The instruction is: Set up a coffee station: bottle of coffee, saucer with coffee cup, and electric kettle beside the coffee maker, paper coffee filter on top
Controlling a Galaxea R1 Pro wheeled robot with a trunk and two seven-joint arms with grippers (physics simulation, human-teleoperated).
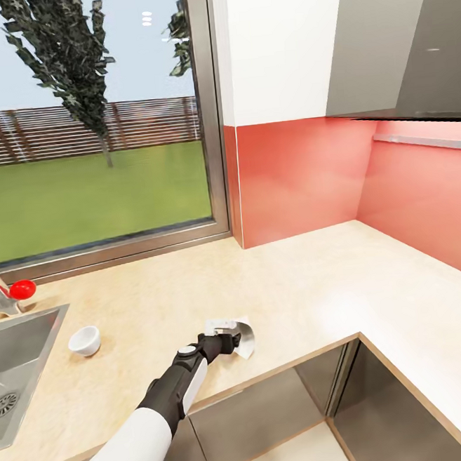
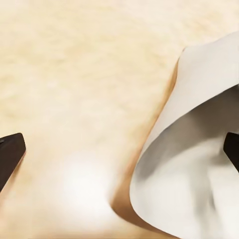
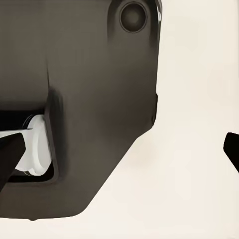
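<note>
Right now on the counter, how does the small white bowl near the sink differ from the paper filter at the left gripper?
The white bowl is a thick round dish standing upright beside the sink; the paper filter is a thin curled sheet. The bowl stands apart from the arm; the filter lies at the left gripper, whose open fingers flank it. Both are pale and rest on the countertop.

The beige countertop [image 1: 313, 279] ran along the window and turned at the red-walled corner. A small white bowl [image 1: 84, 340] sat beside the sink [image 1: 18, 364]; a white paper coffee filter [image 1: 242, 334] lay near the front edge.
</note>
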